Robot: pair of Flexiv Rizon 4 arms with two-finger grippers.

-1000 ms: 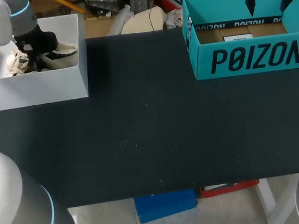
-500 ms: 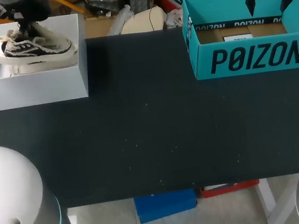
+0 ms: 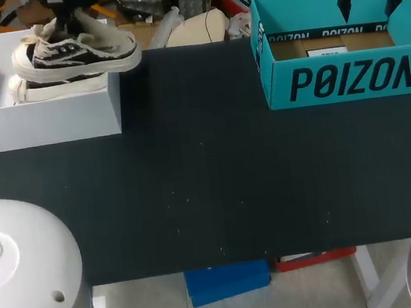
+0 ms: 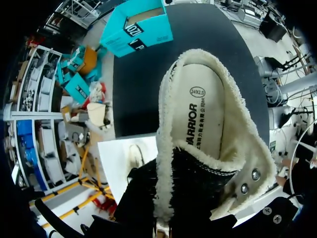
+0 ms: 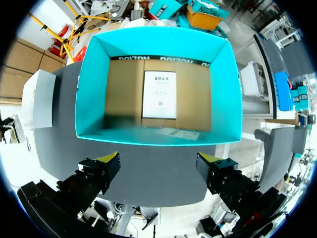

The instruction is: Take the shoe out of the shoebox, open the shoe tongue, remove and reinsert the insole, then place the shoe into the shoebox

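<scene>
A black-and-white sneaker (image 3: 75, 53) with cream fleece lining hangs in the air over the right wall of the white shoebox (image 3: 38, 121) at the back left. My left gripper (image 3: 69, 21) is shut on its collar from above. In the left wrist view the shoe's mouth fills the picture, with the printed insole (image 4: 198, 114) lying inside; the fingertips are hidden by the black tongue (image 4: 185, 191). A second sneaker (image 3: 57, 85) lies in the white box. My right gripper (image 5: 158, 158) stands open and empty above the teal box (image 5: 84, 99).
The teal box (image 3: 345, 78) stands at the back right, holding only a paper sheet (image 5: 159, 94) on its cardboard floor. The dark table top (image 3: 209, 183) stretches between the two boxes. My arms' grey bases (image 3: 26, 278) fill the front corners.
My left arm has lifted the sneaker up out of the white box and carried it to the right, over the box's right wall. The right arm has stayed where it was.
</scene>
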